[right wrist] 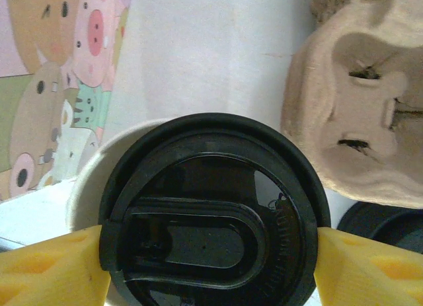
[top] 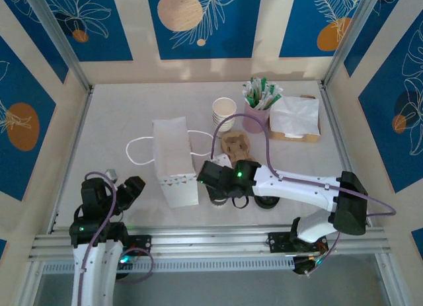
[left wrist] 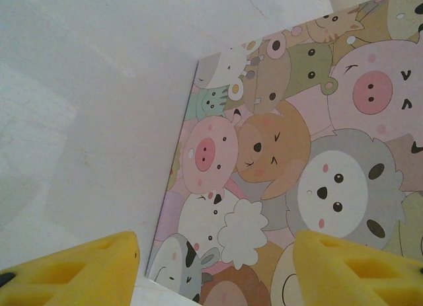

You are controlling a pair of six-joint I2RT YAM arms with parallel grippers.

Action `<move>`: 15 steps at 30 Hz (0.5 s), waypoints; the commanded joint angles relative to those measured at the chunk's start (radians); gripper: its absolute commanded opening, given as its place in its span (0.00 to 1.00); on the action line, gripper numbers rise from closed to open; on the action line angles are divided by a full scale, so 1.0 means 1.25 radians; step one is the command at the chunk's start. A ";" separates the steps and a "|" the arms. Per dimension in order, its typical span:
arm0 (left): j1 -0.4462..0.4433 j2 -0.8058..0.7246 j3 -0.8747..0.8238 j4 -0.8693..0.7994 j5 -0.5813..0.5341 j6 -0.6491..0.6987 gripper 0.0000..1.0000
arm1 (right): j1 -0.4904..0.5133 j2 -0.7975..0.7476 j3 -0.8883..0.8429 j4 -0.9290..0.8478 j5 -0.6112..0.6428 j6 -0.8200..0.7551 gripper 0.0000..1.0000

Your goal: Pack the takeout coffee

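Observation:
A black coffee lid (right wrist: pixel 211 220) sits between my right gripper's yellow fingers (right wrist: pixel 46 269), which touch its rim on both sides. Under it is a white paper cup (right wrist: pixel 86 180), whose rim shows to the lid's left. In the top view my right gripper (top: pixel 221 186) hangs over this cup (top: pixel 218 199), just right of the white paper bag (top: pixel 173 162). The bag stands upright, and its cartoon-animal face (left wrist: pixel 284 154) is in front of my left gripper (left wrist: pixel 215 266), which is open and empty. My left gripper (top: pixel 129 190) stands left of the bag.
A brown pulp cup carrier (top: pixel 236 147) (right wrist: pixel 363 121) lies just beyond the cup. A second black lid (top: pixel 266 201) (right wrist: pixel 386 220) lies to the right. At the back stand a stack of paper cups (top: pixel 223 112), a pink holder of sticks (top: pixel 258 108) and a napkin box (top: pixel 295 117).

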 commanded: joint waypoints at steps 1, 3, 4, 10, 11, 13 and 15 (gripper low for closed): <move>-0.008 0.000 0.017 -0.013 0.006 0.017 0.63 | -0.014 -0.048 -0.014 -0.035 0.018 0.031 0.76; -0.008 0.001 0.017 -0.012 0.006 0.017 0.63 | -0.020 -0.064 -0.020 -0.023 0.004 0.029 0.76; -0.008 0.001 0.017 -0.012 0.006 0.016 0.63 | -0.021 -0.074 -0.023 -0.013 -0.006 0.028 0.76; -0.008 0.002 0.017 -0.011 0.008 0.018 0.63 | -0.020 -0.094 -0.028 0.035 -0.051 0.010 0.76; -0.008 0.001 0.017 -0.012 0.007 0.018 0.63 | -0.018 -0.090 -0.025 0.037 -0.054 0.008 0.76; -0.008 0.001 0.015 -0.014 0.007 0.019 0.63 | -0.014 -0.076 -0.020 0.039 -0.056 0.003 0.76; -0.008 0.000 0.014 -0.015 0.007 0.019 0.63 | -0.012 -0.061 -0.017 0.037 -0.057 0.002 0.76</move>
